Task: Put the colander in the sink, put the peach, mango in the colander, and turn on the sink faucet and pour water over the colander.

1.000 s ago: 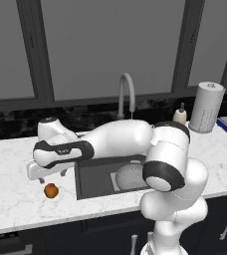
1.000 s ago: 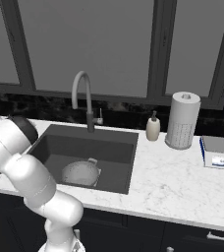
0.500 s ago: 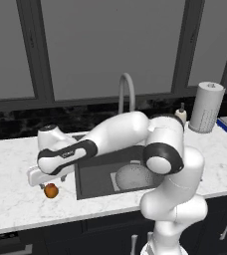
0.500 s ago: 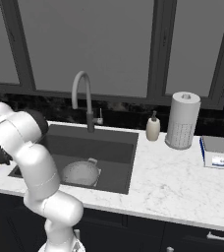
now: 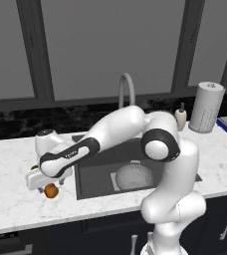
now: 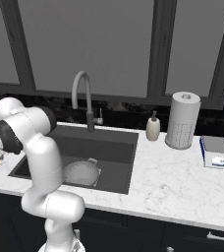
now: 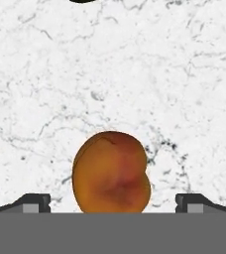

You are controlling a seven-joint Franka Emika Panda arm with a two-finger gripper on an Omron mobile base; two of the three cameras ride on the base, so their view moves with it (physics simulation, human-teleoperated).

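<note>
We are on the fruit step: the colander (image 5: 134, 177) already sits in the sink (image 5: 98, 172), and our gripper (image 7: 112, 202) hangs just above the peach (image 7: 111, 172) on the counter (image 5: 11, 199) left of the basin. The jaws stand wide apart, one either side of the fruit. Next, we judge, comes lowering and closing on it.
</note>
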